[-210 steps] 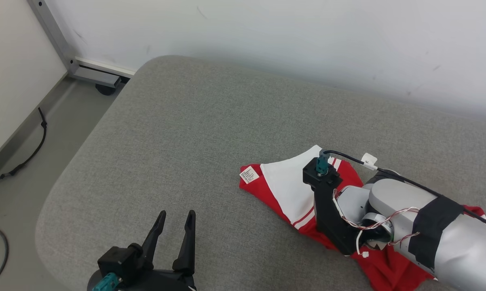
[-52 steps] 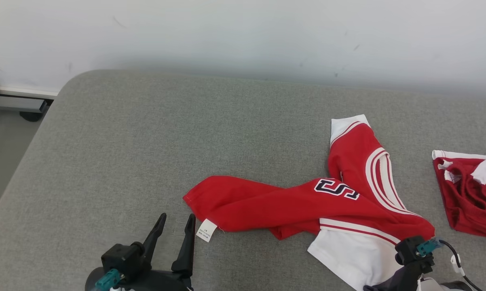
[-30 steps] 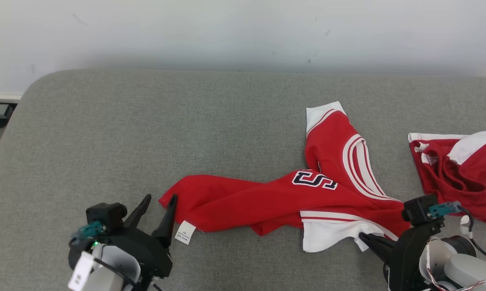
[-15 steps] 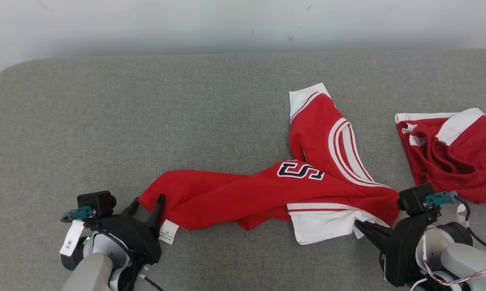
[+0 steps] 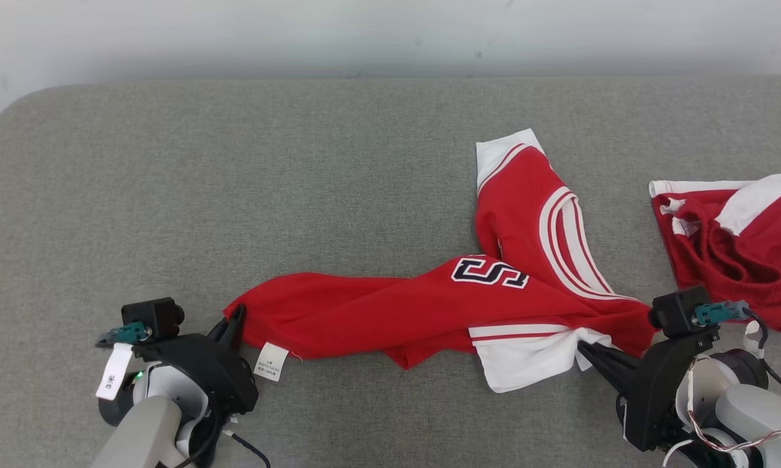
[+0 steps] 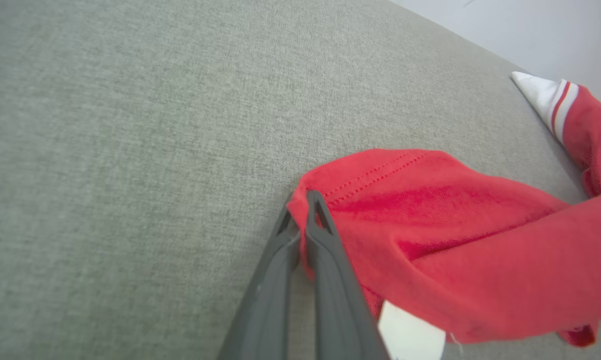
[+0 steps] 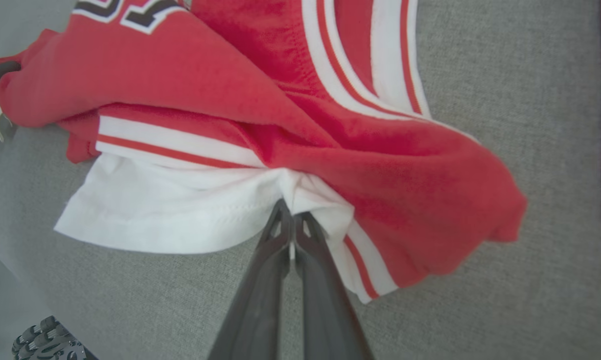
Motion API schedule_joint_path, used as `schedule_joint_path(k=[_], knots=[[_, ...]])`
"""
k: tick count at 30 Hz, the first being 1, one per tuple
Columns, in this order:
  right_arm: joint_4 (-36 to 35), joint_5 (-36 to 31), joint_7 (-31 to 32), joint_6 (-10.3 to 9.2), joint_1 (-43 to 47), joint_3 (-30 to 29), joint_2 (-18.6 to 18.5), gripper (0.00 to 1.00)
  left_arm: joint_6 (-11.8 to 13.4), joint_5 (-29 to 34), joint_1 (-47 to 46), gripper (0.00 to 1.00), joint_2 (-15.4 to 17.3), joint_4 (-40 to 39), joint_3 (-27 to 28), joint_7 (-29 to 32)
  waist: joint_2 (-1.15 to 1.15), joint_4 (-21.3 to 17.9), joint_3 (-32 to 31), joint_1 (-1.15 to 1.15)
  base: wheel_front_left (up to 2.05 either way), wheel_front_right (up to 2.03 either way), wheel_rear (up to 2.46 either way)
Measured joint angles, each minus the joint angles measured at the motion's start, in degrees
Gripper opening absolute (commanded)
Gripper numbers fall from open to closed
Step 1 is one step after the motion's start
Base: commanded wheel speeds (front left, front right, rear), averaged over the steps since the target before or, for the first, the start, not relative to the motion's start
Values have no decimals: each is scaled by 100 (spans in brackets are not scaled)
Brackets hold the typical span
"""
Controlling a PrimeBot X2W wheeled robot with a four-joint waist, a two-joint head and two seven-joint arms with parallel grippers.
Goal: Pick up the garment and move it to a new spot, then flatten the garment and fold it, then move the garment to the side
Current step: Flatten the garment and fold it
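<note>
While the left tool (image 6: 303, 207) pinches the garment (image 5: 377, 312), the right tool (image 7: 291, 216) does too.

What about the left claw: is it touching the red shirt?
Touching. The left wrist view shows the left gripper shut on a corner of the shirt, with the red hem pinched between its jaws.

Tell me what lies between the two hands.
The red jersey, twisted, spans the grey cushion from left hand to right hand, both shut on it; clearest in the head view.
</note>
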Motion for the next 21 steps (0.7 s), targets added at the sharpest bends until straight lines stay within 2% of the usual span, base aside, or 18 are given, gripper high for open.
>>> schedule_joint_path(k=[6, 9, 13, 15, 17, 21], knots=[[-20, -75, 231, 34, -270, 45, 74, 0, -52, -34, -184, 0, 108, 0, -18, -73, 0, 82, 13, -1, 0, 0, 0], [77, -172, 589, 218, -1212, -34, 266, 0, -56, -143, -719, 0, 404, -46, 108, 46, 0, 25, 39, -1, 0, 0, 0], [517, -226, 868, 471, -2799, -536, 543, 0, -56, -606, -1938, 0, 769, -397, 582, 111, 0, -56, 130, 0, 0, 0, 0], [750, -353, 702, 535, -3422, -858, 577, 0, -56, -732, -2471, 0, 829, -695, 734, 56, 0, -81, 191, 0, 0, 0, 0], [939, -354, 311, 646, -3783, -1259, 593, 0, -56, -983, -2863, 0, 720, -928, 1004, -187, 0, -78, 238, 0, 0, 0, 0], [1038, -348, -237, 924, -3462, -1282, 703, 0, -57, -1129, -2761, 0, 746, -1161, 1024, -475, 0, -39, 182, 0, 0, 0, 0]])
